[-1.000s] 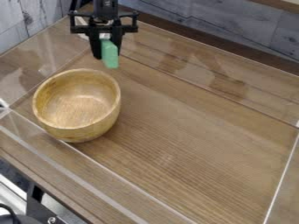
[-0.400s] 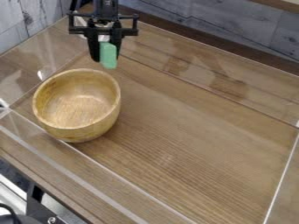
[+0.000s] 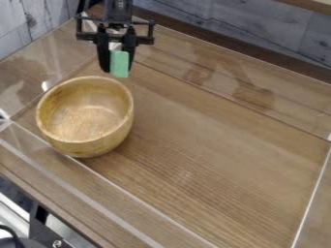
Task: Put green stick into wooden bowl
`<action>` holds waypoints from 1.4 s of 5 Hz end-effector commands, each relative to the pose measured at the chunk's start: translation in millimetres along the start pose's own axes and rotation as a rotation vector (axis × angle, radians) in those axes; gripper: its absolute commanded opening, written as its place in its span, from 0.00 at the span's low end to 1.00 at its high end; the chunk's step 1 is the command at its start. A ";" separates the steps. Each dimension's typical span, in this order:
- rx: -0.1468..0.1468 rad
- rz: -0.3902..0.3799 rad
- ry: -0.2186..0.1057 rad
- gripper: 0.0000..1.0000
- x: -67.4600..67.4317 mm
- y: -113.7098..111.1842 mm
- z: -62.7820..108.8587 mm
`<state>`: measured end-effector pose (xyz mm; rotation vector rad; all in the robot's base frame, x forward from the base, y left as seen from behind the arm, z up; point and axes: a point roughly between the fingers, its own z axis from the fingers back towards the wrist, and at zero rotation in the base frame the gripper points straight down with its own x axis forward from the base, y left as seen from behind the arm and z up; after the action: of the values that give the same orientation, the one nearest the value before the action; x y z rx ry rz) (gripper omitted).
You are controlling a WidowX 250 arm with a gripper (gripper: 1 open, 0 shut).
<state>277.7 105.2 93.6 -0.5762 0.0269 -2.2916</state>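
Wood-grain table (image 3: pixel 220 136) — wooden bowl (image 3: pixel 85 116) upright on it.

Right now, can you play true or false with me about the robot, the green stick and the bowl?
1. The hand is holding the green stick. True.
2. The green stick is lying inside the wooden bowl. False: it hangs from the hand, above the table and behind the bowl.
3. The wooden bowl has nothing in it. True.
4. The bowl is tipped over on its side. False: it stands upright on the wooden table.
5. The hand is wide open. False: it is shut on the stick.
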 end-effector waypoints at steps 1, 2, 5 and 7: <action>0.003 -0.020 0.043 0.00 9.1 -3.6 15.5; -0.006 -0.030 0.024 0.00 11.9 -4.3 13.7; -0.065 -0.056 -0.034 0.00 15.0 -10.5 -5.0; -0.109 -0.075 -0.074 0.00 16.7 -15.7 -16.5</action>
<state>246.9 102.4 78.3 -0.7739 0.0951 -2.3255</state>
